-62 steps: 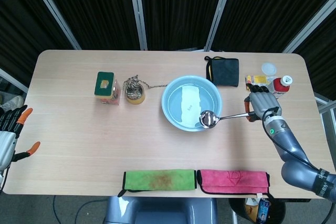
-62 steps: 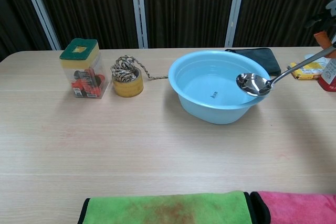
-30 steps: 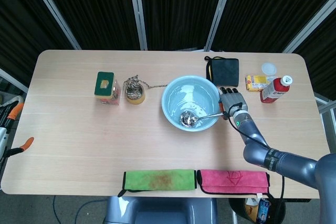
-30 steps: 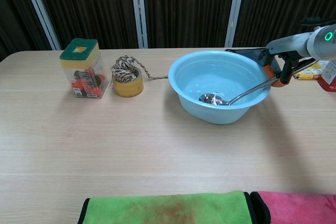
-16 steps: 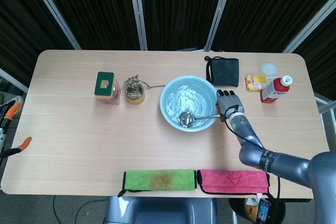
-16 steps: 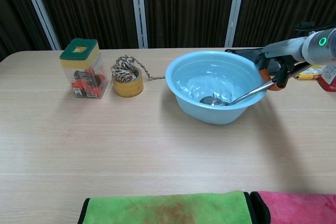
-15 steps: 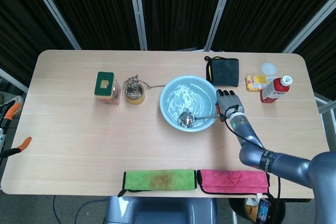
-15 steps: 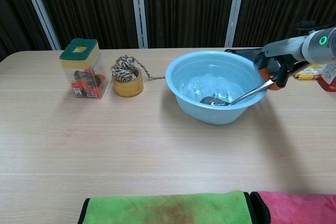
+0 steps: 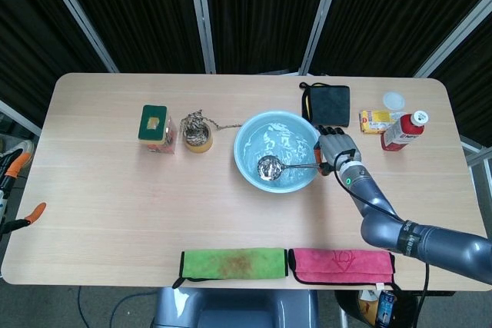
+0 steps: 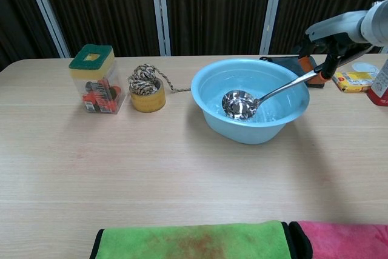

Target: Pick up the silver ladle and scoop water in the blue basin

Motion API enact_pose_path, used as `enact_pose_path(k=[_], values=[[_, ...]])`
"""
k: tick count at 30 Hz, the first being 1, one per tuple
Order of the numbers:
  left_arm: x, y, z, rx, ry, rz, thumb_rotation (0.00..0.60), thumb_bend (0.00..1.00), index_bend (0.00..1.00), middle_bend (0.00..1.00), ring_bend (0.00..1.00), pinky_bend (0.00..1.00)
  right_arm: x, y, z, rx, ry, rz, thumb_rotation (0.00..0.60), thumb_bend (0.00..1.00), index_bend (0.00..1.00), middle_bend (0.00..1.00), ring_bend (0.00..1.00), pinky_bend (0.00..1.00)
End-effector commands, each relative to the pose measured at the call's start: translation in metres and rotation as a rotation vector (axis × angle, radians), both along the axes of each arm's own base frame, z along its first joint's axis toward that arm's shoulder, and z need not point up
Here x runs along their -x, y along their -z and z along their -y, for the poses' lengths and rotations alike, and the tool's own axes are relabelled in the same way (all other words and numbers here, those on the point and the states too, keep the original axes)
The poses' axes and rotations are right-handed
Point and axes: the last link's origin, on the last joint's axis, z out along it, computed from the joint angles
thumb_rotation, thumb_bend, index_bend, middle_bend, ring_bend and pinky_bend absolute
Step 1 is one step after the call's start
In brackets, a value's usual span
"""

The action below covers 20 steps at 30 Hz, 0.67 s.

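Fingers of the right hand (image 9: 336,148) are being kept curled around the far end of the silver ladle (image 10: 239,104), so the handle is being gripped and the hand is closed on it, not spread. In the chest view the hand (image 10: 323,60) is being held above and just outside the right rim of the blue basin (image 10: 209,110), which lets the long handle slope down over the rim and puts the bowl of the ladle inside the basin. The bowl is being carried mouth-up, apparently lifted clear of the rippled water; whether water is being held in it cannot be told for certain, though its shine suggests so. A level bowl is judged to be what keeps a scoop from spilling.

The left hand is being shown only in the head view; its orange-tipped fingers at the left edge are seen.

Beside the basin, a rope-filled yellow cup (image 9: 197,134) and a green-lidded box (image 9: 154,130) are standing well clear of the scoop.
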Motion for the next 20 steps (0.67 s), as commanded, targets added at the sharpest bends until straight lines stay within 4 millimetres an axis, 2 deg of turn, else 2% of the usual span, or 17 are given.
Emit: enact_pose_path(k=[1,6,11,20], values=[[0.000,-0.001,0.000,-0.004,0.000,0.000,0.600,0.27,0.00,0.00,0.00,0.00,-0.007,-0.008,-0.003,0.009,-0.002,0.007,0.600,0.39,0.68,0.00,0.00,0.00],[0.000,0.000,0.001,-0.003,0.004,-0.006,0.600,0.27,0.00,0.00,0.00,0.00,-0.012,-0.017,-0.006,0.012,0.004,0.016,0.600,0.39,0.68,0.00,0.00,0.00],[0.001,0.001,0.001,0.004,0.002,-0.019,0.600,0.27,0.00,0.00,0.00,0.00,-0.007,-0.022,-0.007,0.016,0.020,0.001,0.600,0.39,0.68,0.00,0.00,0.00],[0.001,-0.001,0.002,-0.013,-0.003,-0.018,0.600,0.27,0.00,0.00,0.00,0.00,0.000,-0.014,-0.002,-0.008,0.041,-0.049,0.600,0.39,0.68,0.00,0.00,0.00]])
